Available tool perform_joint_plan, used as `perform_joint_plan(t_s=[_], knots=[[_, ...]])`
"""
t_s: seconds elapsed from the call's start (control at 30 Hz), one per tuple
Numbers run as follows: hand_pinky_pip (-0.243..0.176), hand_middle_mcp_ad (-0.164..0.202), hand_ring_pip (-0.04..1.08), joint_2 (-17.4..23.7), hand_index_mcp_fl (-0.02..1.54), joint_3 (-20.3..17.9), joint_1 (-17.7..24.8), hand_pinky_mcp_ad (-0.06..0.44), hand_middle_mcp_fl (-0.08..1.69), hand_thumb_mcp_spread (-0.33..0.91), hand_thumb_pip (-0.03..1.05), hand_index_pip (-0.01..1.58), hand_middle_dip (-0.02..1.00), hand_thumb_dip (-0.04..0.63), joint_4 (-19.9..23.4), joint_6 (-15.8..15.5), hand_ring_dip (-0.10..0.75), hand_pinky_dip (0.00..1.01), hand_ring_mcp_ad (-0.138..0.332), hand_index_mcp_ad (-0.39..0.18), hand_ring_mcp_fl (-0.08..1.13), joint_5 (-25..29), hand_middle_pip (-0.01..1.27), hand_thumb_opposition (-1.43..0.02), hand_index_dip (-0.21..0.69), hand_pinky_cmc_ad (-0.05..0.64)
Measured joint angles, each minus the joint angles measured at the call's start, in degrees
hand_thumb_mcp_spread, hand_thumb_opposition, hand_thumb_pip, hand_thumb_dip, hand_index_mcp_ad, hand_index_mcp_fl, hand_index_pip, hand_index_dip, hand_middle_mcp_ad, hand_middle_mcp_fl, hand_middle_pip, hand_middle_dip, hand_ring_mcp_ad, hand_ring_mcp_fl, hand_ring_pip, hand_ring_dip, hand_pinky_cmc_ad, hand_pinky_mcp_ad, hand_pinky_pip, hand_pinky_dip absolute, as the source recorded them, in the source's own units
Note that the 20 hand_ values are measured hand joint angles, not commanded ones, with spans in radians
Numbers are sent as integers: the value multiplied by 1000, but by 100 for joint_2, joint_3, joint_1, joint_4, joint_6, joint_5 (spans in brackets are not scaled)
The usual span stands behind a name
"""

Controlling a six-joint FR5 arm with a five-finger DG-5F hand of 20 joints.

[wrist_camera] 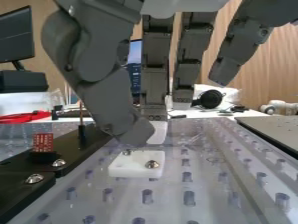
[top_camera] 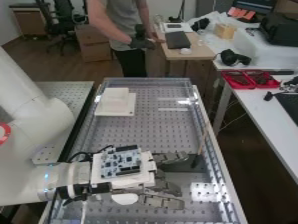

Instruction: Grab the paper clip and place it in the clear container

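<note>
Paper clip: too small to make out its place. Hand (top_camera: 161,201) open, fingers extended above the near end of the perforated bench (top_camera: 153,132), pointing toward its right edge. White stacked plates (top_camera: 116,104) lie near the far left corner. White block (wrist_camera: 126,166) sits flat on the bench, near the thumb tip.

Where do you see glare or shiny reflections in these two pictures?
High view: bright reflections on the clear perforated bench top, toward its far right corner and just past the dark grey robot hand. Wrist view: small glints on the round silver screw heads.
</note>
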Motion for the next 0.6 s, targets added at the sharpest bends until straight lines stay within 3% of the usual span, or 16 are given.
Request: perform_joint_plan(t_s=[0.6], knots=[[82,-56,120,33,19,-14,47,251,583,592,724,340,681,304,-28,35,501,195,24,-185,457,76,717,-897,-188,478]])
